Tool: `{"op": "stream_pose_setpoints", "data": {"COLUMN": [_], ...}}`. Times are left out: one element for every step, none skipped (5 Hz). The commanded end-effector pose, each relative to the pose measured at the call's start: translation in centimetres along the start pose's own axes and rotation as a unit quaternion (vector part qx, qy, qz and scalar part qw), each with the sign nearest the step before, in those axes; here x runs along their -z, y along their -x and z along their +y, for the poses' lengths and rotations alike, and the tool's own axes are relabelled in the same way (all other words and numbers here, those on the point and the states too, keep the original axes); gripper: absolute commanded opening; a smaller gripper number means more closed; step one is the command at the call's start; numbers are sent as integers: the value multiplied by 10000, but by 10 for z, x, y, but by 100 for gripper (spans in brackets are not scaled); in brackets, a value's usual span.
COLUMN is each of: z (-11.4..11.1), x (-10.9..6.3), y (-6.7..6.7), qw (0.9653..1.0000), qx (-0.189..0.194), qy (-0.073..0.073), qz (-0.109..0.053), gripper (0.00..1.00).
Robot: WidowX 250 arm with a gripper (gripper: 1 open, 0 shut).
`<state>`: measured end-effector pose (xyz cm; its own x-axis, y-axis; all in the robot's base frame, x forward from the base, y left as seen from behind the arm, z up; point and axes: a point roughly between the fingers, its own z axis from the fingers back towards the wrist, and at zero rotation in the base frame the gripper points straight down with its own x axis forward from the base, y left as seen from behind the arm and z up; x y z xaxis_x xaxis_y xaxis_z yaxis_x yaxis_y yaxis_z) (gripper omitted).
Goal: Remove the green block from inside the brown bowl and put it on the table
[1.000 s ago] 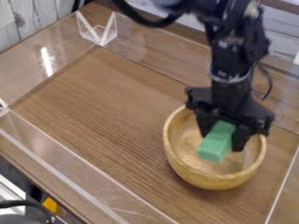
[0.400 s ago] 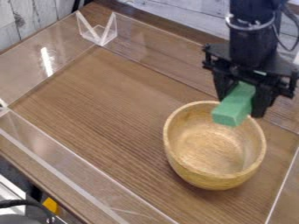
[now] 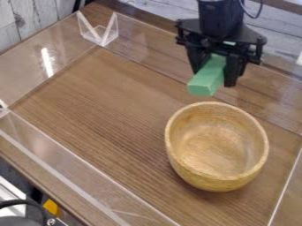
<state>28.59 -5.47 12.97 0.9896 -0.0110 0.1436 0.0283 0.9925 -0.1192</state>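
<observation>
Green block [image 3: 207, 77] is up in the claw [image 3: 214, 71] — we see the fingers closed on its upper part, block hanging down below them, a bit tilted. Landmark: the brown bowl [image 3: 217, 146]. Block is out of the bowl, raised beyond its far rim, not yet put down on the table [image 3: 101, 106]. Bowl sits upright on the table, inside all bare wood, lighter rim all round.

Arm [image 3: 222, 31] is dark, at the top of the view, past the far side of the bowl; a thin cable loops above it. Clear V-shaped piece [image 3: 98, 30] well left of the bowl and farther back, near the far edge of the table. Clear wall [image 3: 59, 194] runs along the table's near-left side, left of the bowl. Down in the lower-left corner, well left of the bowl — black gear [image 3: 21, 210] with a small yellow-orange bit [image 3: 51, 207], partly cut off, can't tell what it is.
</observation>
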Motion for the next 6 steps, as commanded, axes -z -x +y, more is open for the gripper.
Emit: {"op": "stream_pose_setpoints", "data": {"z": [-6, 16, 40, 48, 41, 42], "x": [-9, 5, 16, 34, 51, 56], "y": [-16, -20, -19, -27, -37, -35], "qw": [9994, 9985, 9969, 9957, 9951, 9969], "qx": [-111, -287, -512, -576, -622, -302], "qy": [-148, -318, -475, -587, -612, -534], "qz": [-291, -340, -367, -417, -474, -485], "gripper": [0, 0, 0, 0, 0, 0]}}
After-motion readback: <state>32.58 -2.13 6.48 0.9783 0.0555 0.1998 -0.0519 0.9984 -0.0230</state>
